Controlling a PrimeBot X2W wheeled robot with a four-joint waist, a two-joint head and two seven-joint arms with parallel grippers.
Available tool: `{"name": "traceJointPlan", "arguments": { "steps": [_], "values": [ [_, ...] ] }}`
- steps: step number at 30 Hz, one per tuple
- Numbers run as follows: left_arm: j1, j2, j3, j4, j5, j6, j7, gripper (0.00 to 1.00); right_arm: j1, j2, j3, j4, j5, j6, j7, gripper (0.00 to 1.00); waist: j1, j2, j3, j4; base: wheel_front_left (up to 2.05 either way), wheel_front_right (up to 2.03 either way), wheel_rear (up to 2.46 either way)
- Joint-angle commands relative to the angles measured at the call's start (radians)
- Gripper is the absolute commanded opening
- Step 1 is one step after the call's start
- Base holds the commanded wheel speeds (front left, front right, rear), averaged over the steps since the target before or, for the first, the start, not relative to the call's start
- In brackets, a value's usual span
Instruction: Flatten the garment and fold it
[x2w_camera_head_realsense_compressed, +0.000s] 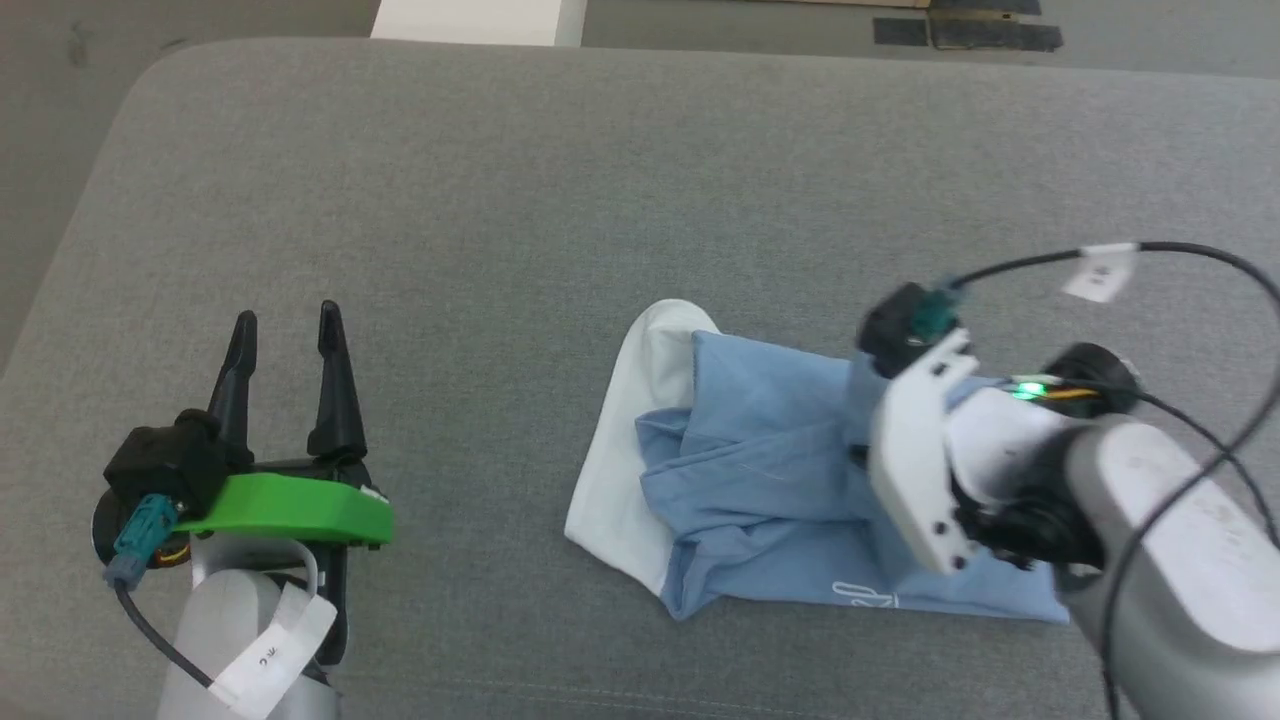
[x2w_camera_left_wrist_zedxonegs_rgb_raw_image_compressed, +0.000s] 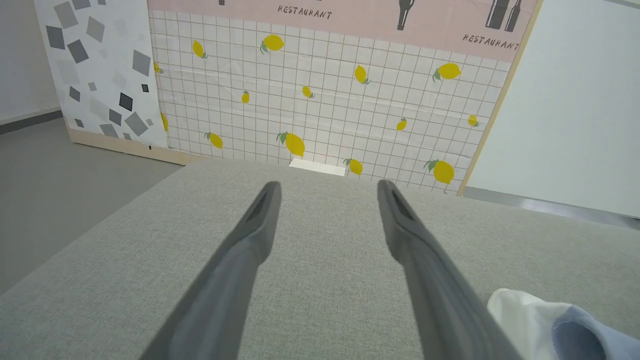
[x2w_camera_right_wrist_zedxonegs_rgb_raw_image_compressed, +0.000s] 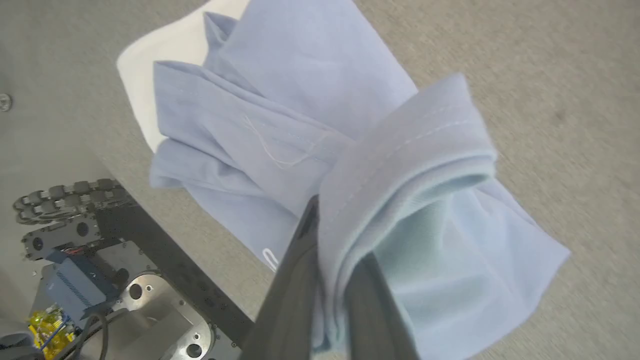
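Look at the lower middle and right of the head view. There the garment (x2w_camera_head_realsense_compressed: 760, 470) lies in a bunched heap on the grey cloth top (x2w_camera_head_realsense_compressed: 500, 200). It is light blue, with a white part (x2w_camera_head_realsense_compressed: 630, 450) on its left side. A small white logo (x2w_camera_head_realsense_compressed: 865, 595) shows near its bottom edge.

Your right gripper (x2w_camera_right_wrist_zedxonegs_rgb_raw_image_compressed: 340, 230) is shut tight on the garment. In the right wrist view, its two dark fingers (x2w_camera_right_wrist_zedxonegs_rgb_raw_image_compressed: 295, 280) pinch a thick fold of blue hem. The fold curls over the fingers in the middle of the frame. The rest of the garment (x2w_camera_right_wrist_zedxonegs_rgb_raw_image_compressed: 280, 100) spreads to the upper left and lower right. Part of the robot's base (x2w_camera_right_wrist_zedxonegs_rgb_raw_image_compressed: 100, 280) shows at the lower left. In the head view, the right arm's white wrist covers the right side of the garment, so you cannot see the fingers there.

Your left gripper (x2w_camera_head_realsense_compressed: 287, 315) is at the lower left of the head view, well apart from the garment. Its fingers stand wide open with nothing between them.

In the left wrist view, the left gripper (x2w_camera_left_wrist_zedxonegs_rgb_raw_image_compressed: 328, 185) points up the frame over bare grey cloth. A wall with yellow lemons (x2w_camera_left_wrist_zedxonegs_rgb_raw_image_compressed: 325, 100) stands behind. A bit of the garment (x2w_camera_left_wrist_zedxonegs_rgb_raw_image_compressed: 550, 320) peeks in at the lower right corner.
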Motion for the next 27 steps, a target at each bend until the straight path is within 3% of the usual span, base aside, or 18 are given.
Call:
{"name": "traceJointPlan", "arguments": {
  "steps": [1, 7, 16, 17, 18, 27],
  "values": [
    [-0.004, -0.003, -0.005, 0.002, -0.005, -0.007, -0.004, 1.0, -0.037, 0.025, 0.029, 0.038, -0.008, -0.002, -0.026, 0.0, 0.0, 0.0, 0.017, 0.019, 0.0, 0.0, 0.0],
    [-0.02, -0.007, -0.021, 0.008, -0.015, -0.007, -0.004, 1.0, -0.127, 0.127, 0.115, 0.217, -0.01, -0.002, -0.124, 0.0, 0.0, 0.0, 0.044, 0.055, 0.0, 0.0, 0.0],
    [-0.027, -0.01, -0.035, 0.025, -0.021, -0.007, -0.004, 1.0, -0.173, 0.201, 0.188, 0.455, -0.019, -0.002, -0.247, 0.0, 0.0, 0.0, 0.052, 0.08, 0.0, 0.0, 0.0],
    [-0.025, -0.011, -0.035, 0.028, -0.021, -0.007, -0.004, 1.0, -0.178, 0.209, 0.198, 0.466, -0.015, -0.002, -0.271, 0.71, 0.0, 0.0, 0.049, 0.079, 0.0, 0.0, 0.0],
    [-0.024, -0.011, -0.035, 0.031, -0.02, -0.007, -0.004, 1.0, -0.181, 0.216, 0.205, 0.474, -0.009, -0.002, -0.287, 1.0, 0.0, 0.0, 0.045, 0.077, 0.0, 0.0, 0.0],
    [0.001, -0.005, -0.033, 0.061, -0.015, -0.007, -0.004, 1.0, -0.267, 0.244, 0.339, 0.381, 0.114, -0.002, -0.375, 1.0, 0.0, 0.0, -0.023, 0.027, 0.0, 0.0, 0.0]
  ]
}}
